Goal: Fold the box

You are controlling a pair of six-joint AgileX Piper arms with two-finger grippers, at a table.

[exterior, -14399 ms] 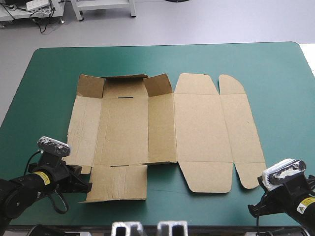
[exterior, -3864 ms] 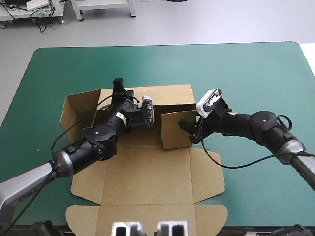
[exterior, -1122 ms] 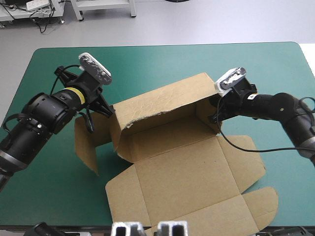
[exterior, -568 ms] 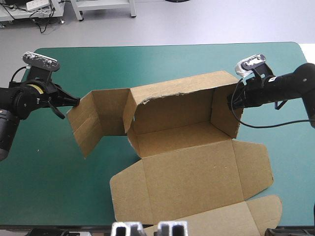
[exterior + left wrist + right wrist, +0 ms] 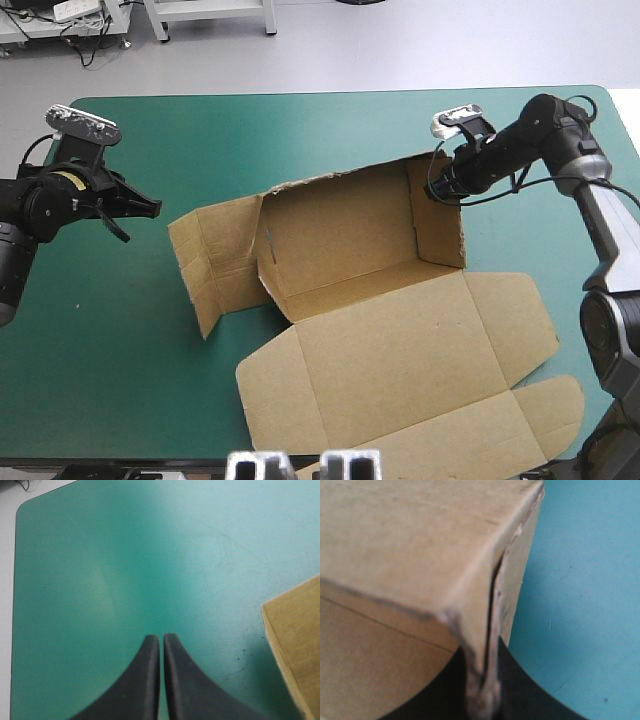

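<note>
High view: outstretched right claw (image 5: 432,190) pinches the box (image 5: 345,225); left claw (image 5: 154,207) hovers aside.

L arm (image 5: 30,215) black, yellow band; fin-shaped claw (image 5: 161,639)

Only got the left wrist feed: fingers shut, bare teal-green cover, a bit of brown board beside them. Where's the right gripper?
Observer: The right gripper is shut on the box, at the top far corner of its raised right wall.
Operator: Is the left one touching board?
Observer: No. The left gripper hangs clear of the left flap, toward the left edge of the table.
Operator: Box shape?
Observer: The back wall and right wall are up, the left flap splays outward, and the lid lies flat toward the near edge.
</note>
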